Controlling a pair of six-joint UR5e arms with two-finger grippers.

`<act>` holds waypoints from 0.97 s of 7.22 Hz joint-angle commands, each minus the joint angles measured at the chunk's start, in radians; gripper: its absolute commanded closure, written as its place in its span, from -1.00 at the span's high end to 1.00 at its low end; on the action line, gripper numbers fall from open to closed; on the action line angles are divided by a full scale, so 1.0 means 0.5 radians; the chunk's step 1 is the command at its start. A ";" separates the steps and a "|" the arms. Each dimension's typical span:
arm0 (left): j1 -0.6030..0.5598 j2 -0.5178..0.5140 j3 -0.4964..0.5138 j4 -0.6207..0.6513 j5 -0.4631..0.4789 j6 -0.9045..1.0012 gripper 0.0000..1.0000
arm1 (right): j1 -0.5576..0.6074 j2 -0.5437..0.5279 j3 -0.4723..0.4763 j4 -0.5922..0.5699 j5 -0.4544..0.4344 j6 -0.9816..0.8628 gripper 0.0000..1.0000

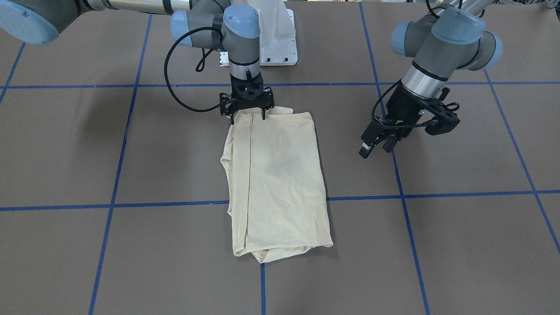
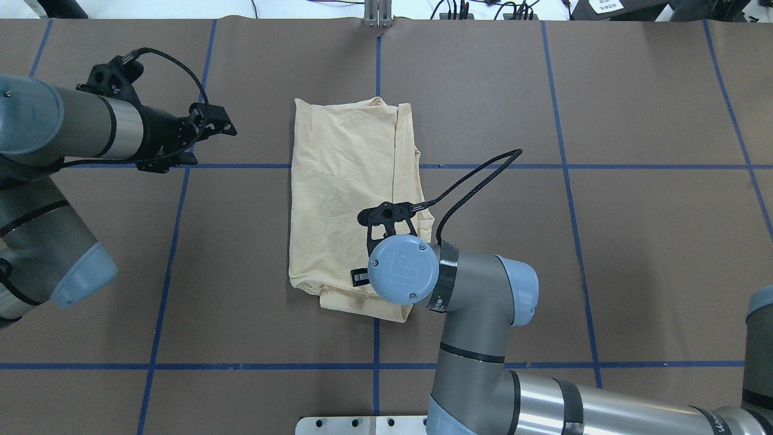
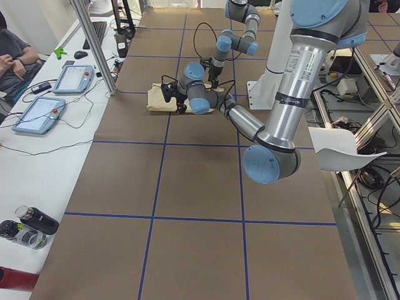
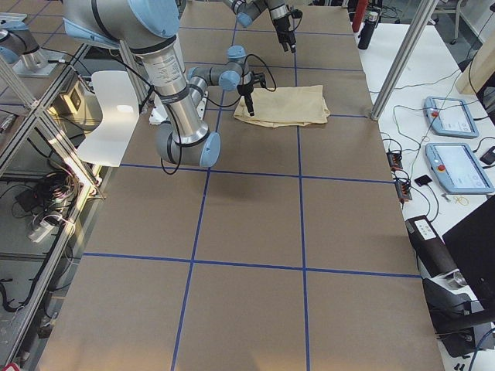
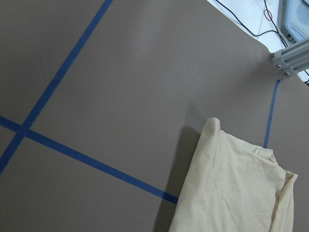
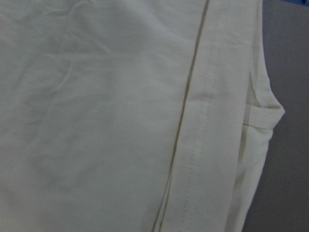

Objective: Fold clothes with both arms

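The clothes are one pale cream-yellow shirt (image 1: 275,183) (image 2: 344,181), folded into a long rectangle at the middle of the table, with no print showing. My right gripper (image 1: 247,118) points straight down at the shirt's edge nearest the robot. It is open, its fingertips (image 1: 262,117) spread at the cloth's corner, and the right wrist view is filled with fabric and a hem (image 6: 203,121). My left gripper (image 1: 375,150) hangs tilted above bare table well to the shirt's side, open and empty. The left wrist view shows the shirt's far corner (image 5: 231,193).
Blue tape lines (image 1: 402,197) cross the brown table cover. The white pedestal base (image 1: 278,35) stands behind the shirt. A side bench holds tablets (image 3: 37,112) and bottles (image 3: 31,222), a person (image 3: 12,56) sits there, and a metal post (image 3: 94,50) rises at the table's edge.
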 commanded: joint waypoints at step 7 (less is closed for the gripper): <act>0.025 -0.002 0.020 -0.012 -0.003 -0.003 1.00 | 0.006 0.008 -0.087 -0.076 -0.021 -0.155 0.99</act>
